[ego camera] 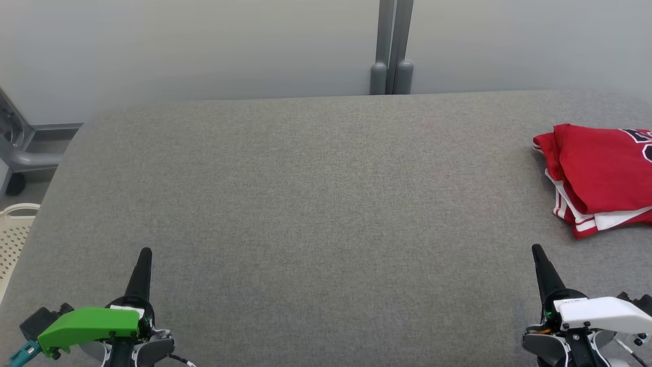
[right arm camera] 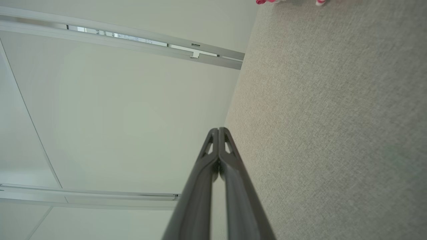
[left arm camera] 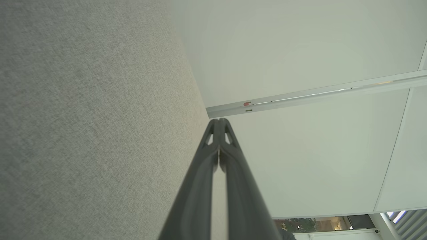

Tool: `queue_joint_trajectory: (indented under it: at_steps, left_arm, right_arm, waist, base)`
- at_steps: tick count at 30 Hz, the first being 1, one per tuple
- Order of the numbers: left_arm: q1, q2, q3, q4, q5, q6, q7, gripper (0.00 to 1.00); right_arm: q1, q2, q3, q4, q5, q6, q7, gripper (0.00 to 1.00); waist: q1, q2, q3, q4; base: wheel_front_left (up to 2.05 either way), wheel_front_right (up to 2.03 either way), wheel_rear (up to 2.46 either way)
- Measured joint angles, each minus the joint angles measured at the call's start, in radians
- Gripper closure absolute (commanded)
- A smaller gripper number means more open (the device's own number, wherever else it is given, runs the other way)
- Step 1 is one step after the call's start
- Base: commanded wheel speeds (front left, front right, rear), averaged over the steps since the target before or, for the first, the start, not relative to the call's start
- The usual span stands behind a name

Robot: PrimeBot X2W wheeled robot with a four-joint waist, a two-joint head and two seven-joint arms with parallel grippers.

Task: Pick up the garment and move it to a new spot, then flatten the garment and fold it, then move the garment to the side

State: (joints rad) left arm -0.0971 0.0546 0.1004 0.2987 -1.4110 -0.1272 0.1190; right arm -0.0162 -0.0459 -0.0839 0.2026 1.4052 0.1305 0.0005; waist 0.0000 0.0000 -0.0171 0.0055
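A folded red-and-white garment (ego camera: 601,176) lies at the right edge of the grey fabric tabletop (ego camera: 316,193), backed by pale wall panels (ego camera: 204,46), while the left gripper (ego camera: 145,252) and right gripper (ego camera: 537,250) hover near its front corners, fingers pressed together.

Gray fabric-topped table (ego camera: 326,204) had rounded far corners. Behind table stood pale plain wall panels (ego camera: 204,46), joined by a gray vertical post (ego camera: 392,51). Off table's left edge sat a cream perforated basket (ego camera: 12,239), gray metal frame (ego camera: 25,153) farther back. Light was even, soft.
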Motion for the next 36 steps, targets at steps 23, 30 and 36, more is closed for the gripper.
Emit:
queue_joint_trajectory:
  at_steps: [23, 30, 36]
  left_arm:
    - [-0.032, -0.003, 0.020, -0.012, -0.149, 0.000, 0.048, 1.00]
    - [-0.038, -0.004, 0.026, -0.017, -0.190, 0.000, 0.062, 1.00]
    - [-0.038, -0.005, 0.026, -0.018, -0.197, 0.000, 0.064, 1.00]
  right_arm:
    - [-0.008, -0.002, -0.009, -0.031, 0.166, 0.000, 0.035, 1.00]
    - [-0.008, -0.002, -0.012, -0.040, 0.212, 0.000, 0.044, 1.00]
    - [-0.008, -0.002, -0.012, -0.041, 0.214, 0.000, 0.045, 1.00]
  waist:
    - [0.0000, 0.0000, 0.013, -0.004]
    - [0.0000, 0.0000, 0.017, -0.006]
    - [0.0000, 0.0000, 0.017, -0.006]
  base:
    - [0.00, 0.00, 0.00]
    - [0.00, 0.00, 0.00]
    - [0.00, 0.00, 0.00]
